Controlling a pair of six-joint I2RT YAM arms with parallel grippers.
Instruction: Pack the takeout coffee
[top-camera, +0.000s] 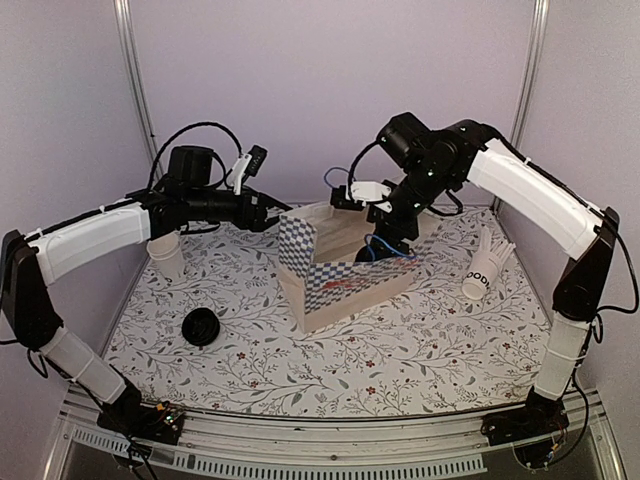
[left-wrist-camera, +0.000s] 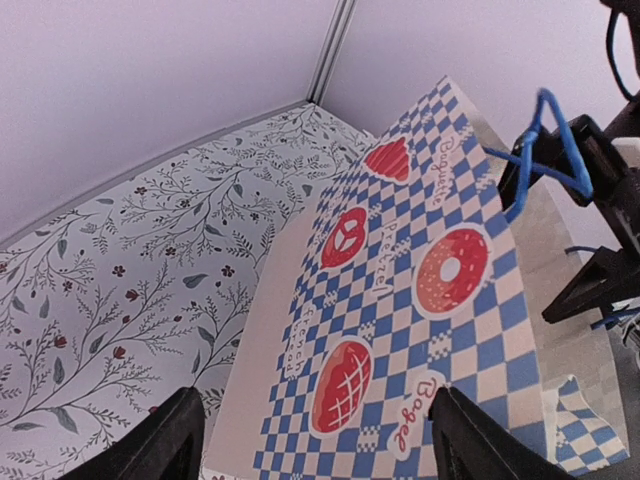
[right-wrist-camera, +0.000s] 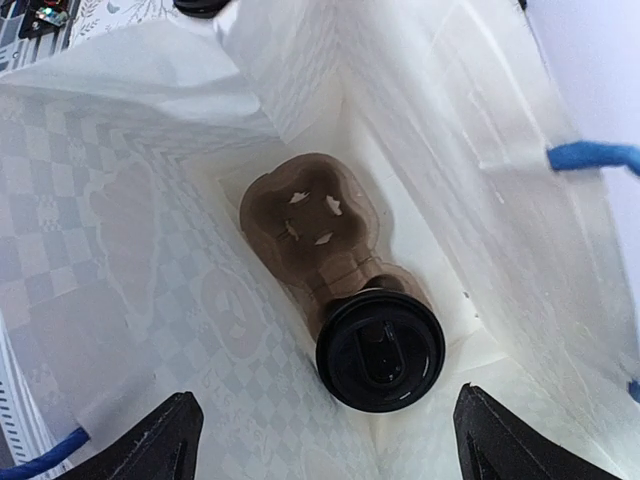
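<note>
- Nearest me on the desk lies one loose black lid, well apart from everything else.
- Mid-desk stands one checkered bag, mouth open. Deep inside it is one brown carrier with two wells, one of them empty.
- The takeout coffee, the only one, sits in the carrier's other well near the bag's floor, with its own lid on.
- I judge it light and soft-walled: the paper would crush under a hard pinch, and the plastic lid looks slick and could pop off. It is best taken gently across the wall, just beneath the lid's rim.
- The right claw hangs over it inside the bag, fingers spread, grasping nothing.
- Out to the sides are one lettered cup lying with its sticks, and one plain cup.
- Furthest back, the left claw is also spread at the bag's outer wall, pinching nothing that I can see.
</note>
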